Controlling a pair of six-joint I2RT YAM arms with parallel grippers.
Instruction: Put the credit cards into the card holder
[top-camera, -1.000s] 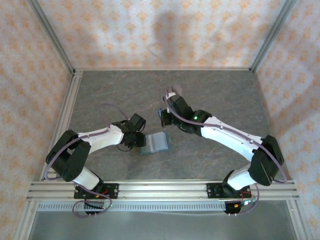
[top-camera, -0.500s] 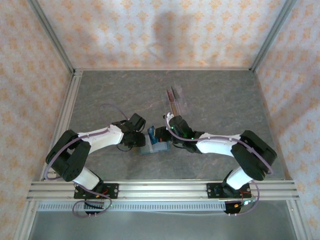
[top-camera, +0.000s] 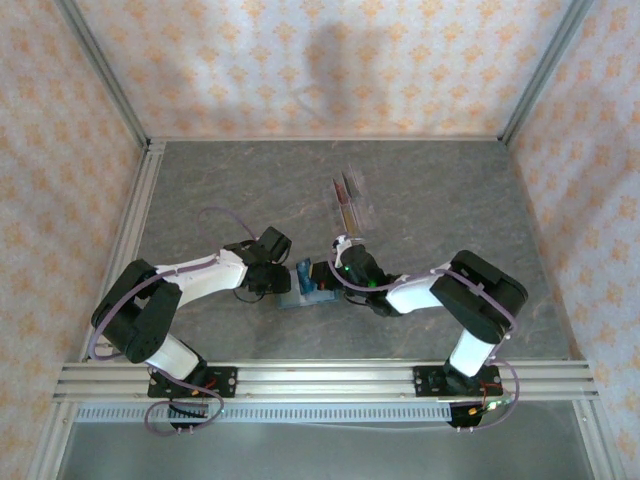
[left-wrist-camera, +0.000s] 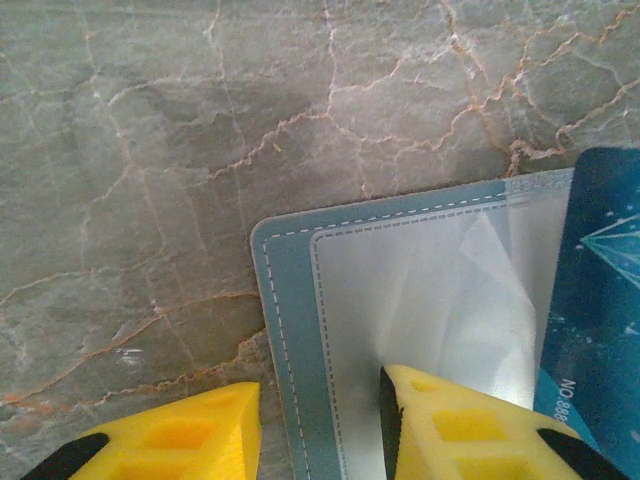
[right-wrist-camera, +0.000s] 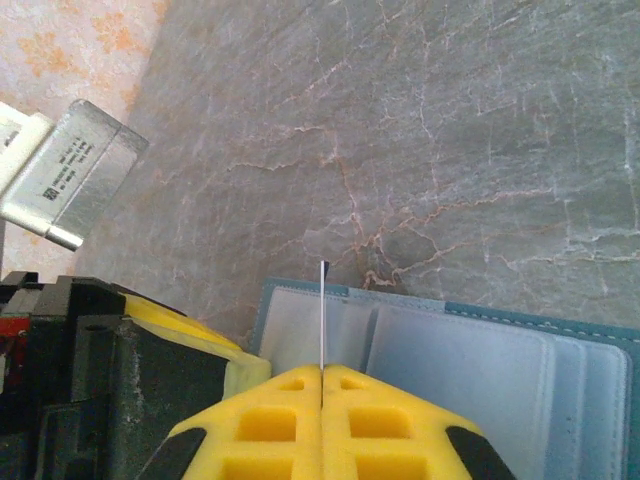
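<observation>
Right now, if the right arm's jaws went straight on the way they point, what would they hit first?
Probably the open card holder: the card pinched edge-on in the shut right jaws points at its pale inner pocket. How far off it is, I can't tell.

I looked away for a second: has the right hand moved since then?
Yes. The right hand, pinching a card, has come nearer and slightly left, away from the clear rack, and is now over the card holder.
</observation>
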